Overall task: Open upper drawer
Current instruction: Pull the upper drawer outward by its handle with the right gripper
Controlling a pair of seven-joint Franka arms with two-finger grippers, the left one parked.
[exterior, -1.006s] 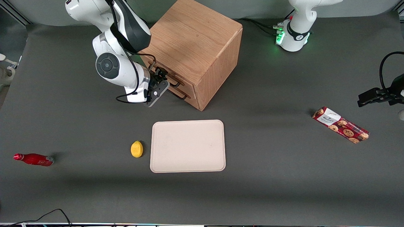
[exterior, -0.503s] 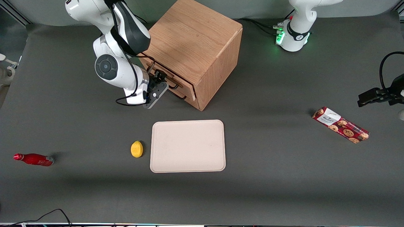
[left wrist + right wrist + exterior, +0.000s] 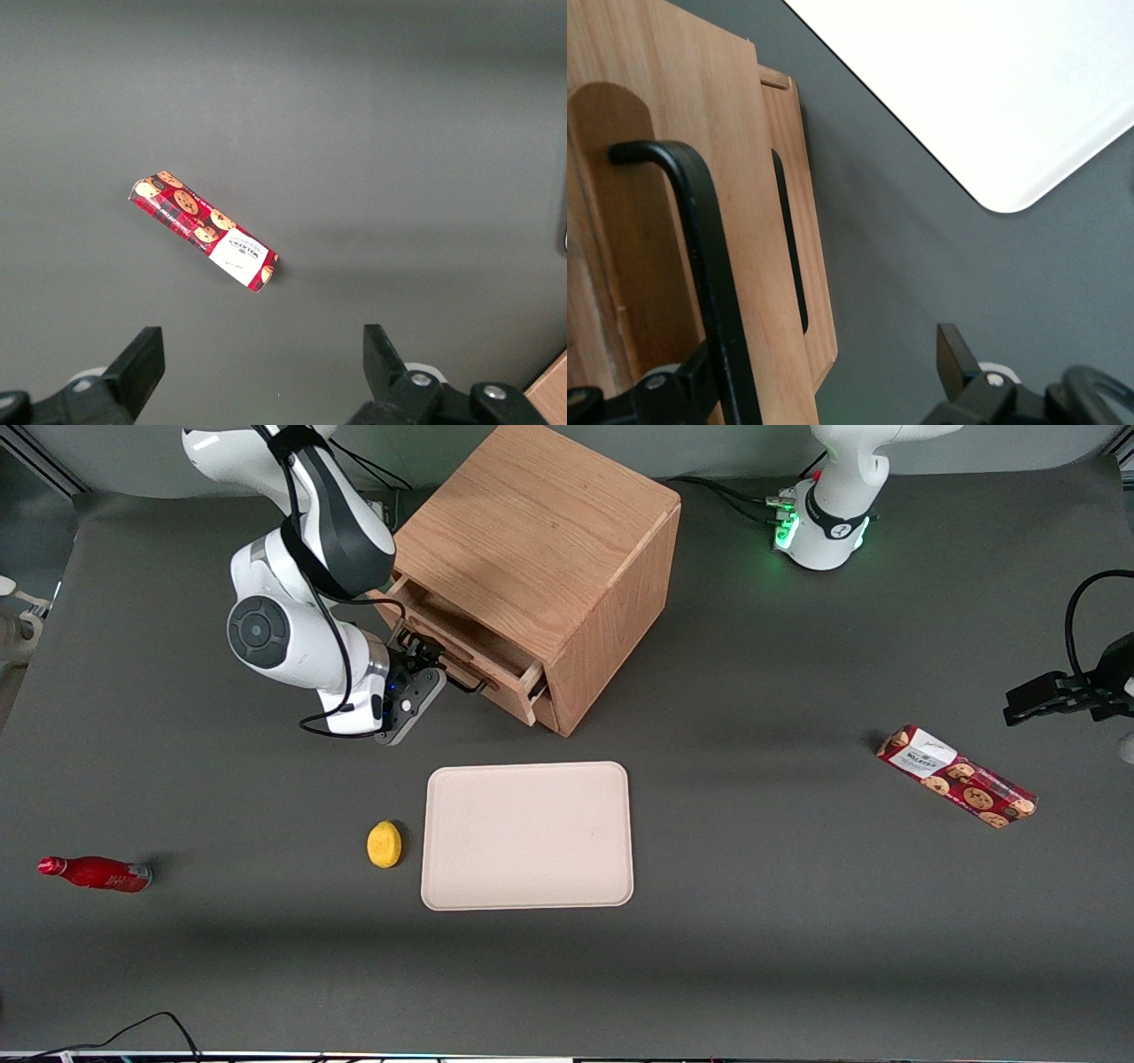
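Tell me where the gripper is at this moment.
In the front view the gripper is at the upper drawer's black handle, in front of the wooden cabinet, farther from the camera than the tray.

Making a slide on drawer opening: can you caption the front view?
Right arm's pincer at the handle of the partly open upper drawer of the cabinet, farther than the tray.

Pincer point(image 3: 436, 662) at the upper drawer point(image 3: 478, 657) handle; tray point(image 3: 527, 835) lies nearer the camera.
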